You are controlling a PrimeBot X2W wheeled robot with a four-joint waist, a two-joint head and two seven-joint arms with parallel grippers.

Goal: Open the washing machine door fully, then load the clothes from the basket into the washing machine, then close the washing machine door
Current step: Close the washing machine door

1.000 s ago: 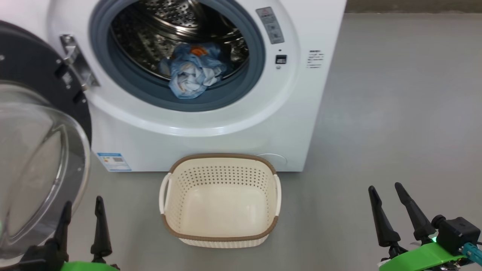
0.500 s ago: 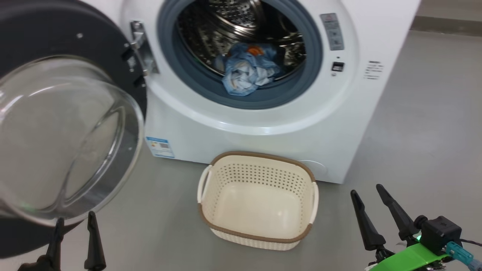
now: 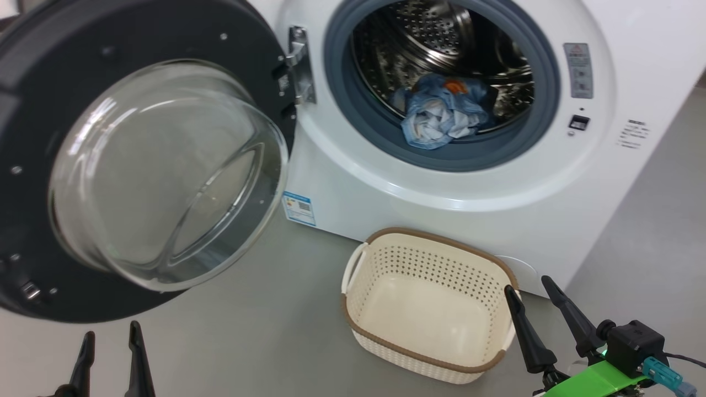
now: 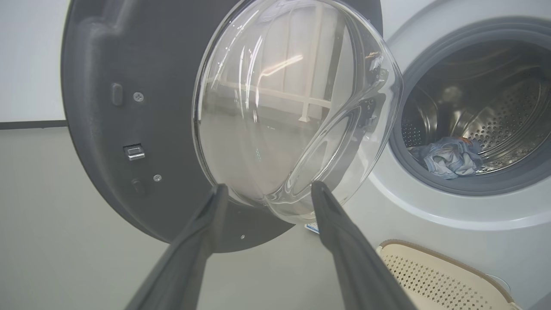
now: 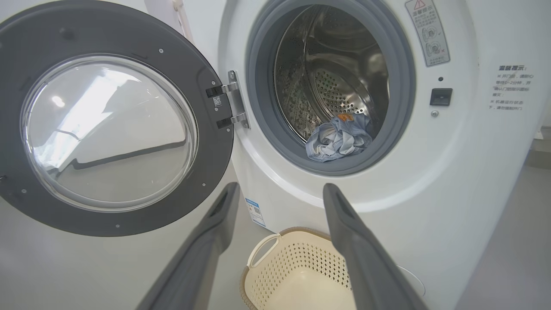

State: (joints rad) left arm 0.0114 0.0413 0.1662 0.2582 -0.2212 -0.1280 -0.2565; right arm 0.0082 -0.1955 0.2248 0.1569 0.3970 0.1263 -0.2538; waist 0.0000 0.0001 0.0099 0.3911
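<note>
My left gripper (image 3: 110, 342) hangs with its fingers spread, just below the washing machine door (image 3: 33, 110), which stands swung wide at the left of the washing machine (image 3: 386, 182). My right gripper (image 3: 528, 285), also spread, hovers at the basket (image 3: 441, 242) on the floor. The clothes (image 3: 441, 113) lie bunched at the drum's front.

Grey floor (image 3: 248, 342) bears the washing machine (image 3: 441, 215) and, beside it, the basket (image 3: 430, 259) (cream).

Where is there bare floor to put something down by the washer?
Bare floor lies between the washing machine door and the basket, and right of the washing machine. The basket's inside is free. Crowded: the drum front, where the clothes sit.
</note>
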